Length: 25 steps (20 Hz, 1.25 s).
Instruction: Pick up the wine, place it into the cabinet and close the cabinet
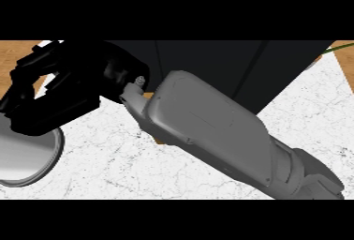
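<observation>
- The right robot hand [66,89], black, is at ten o'clock, raised close to the viewer. I cannot tell whether it is clenched, released or grasping anything.
- Its grey forearm [207,131] runs from five o'clock up to the middle and hides much of the scene.
- The left robot hand does not show.
- The wine is nowhere visible. It may be behind the hand or arm, or inside the cabinet; the view does not settle which.
- The dark cabinet [207,65] stands at twelve o'clock, just beside the hand. Vertical seams cross its front, but I cannot tell if a door is open.
- The white marble desk [138,168] fills the lower half, with a round metal dish [27,154] at eight o'clock.
- Green leaves [340,47] peek in at two o'clock.
- Judged from this, the task is probably near the cabinet steps, with nothing confirmed as finished.
</observation>
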Tool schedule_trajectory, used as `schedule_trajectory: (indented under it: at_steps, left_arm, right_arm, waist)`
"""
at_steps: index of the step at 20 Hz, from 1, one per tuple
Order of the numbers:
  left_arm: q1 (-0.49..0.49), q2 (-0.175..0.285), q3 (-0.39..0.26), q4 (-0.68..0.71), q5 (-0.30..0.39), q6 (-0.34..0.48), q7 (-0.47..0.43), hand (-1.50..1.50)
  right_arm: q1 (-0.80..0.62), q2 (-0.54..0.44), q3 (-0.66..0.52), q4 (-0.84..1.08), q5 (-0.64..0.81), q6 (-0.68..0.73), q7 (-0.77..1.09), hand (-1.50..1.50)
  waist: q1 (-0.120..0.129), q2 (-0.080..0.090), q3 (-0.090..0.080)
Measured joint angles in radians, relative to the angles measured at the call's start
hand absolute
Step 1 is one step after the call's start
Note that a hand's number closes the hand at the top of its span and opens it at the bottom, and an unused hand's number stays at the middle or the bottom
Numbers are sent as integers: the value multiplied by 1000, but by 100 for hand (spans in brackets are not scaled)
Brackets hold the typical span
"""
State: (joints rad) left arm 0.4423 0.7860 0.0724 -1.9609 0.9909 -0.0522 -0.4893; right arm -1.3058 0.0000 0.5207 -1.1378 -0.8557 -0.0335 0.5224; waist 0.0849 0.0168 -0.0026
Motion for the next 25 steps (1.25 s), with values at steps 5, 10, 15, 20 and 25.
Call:
schedule_trajectory:
  at_steps: [5, 10, 15, 20, 25]
  left_arm:
    - [13, 5, 47, 3, 25, -20, 19, -150]
    - [10, 7, 53, -7, 30, -24, 43, -150]
    - [1, 15, 62, -17, 41, -33, 61, -150]
    - [-15, 13, 56, -36, 58, -32, 75, -150]
    - [-30, 7, 31, -60, 67, -17, 95, -150]
  right_arm:
    - [-38, -2, -48, 195, 56, 57, -152, 150]
    - [-34, 1, -51, 267, 89, 107, -267, 150]
    - [-22, -1, -58, 293, 92, 163, -324, 150]
    - [-13, 1, -61, 305, 91, 196, -382, 150]
    - [-14, 1, -55, 309, 76, 216, -416, 150]
  waist:
    - [-15, -5, -3]
    - [-14, -26, -14]
    - [-10, -37, -22]
    - [-15, -41, -31]
    - [-24, -39, -38]
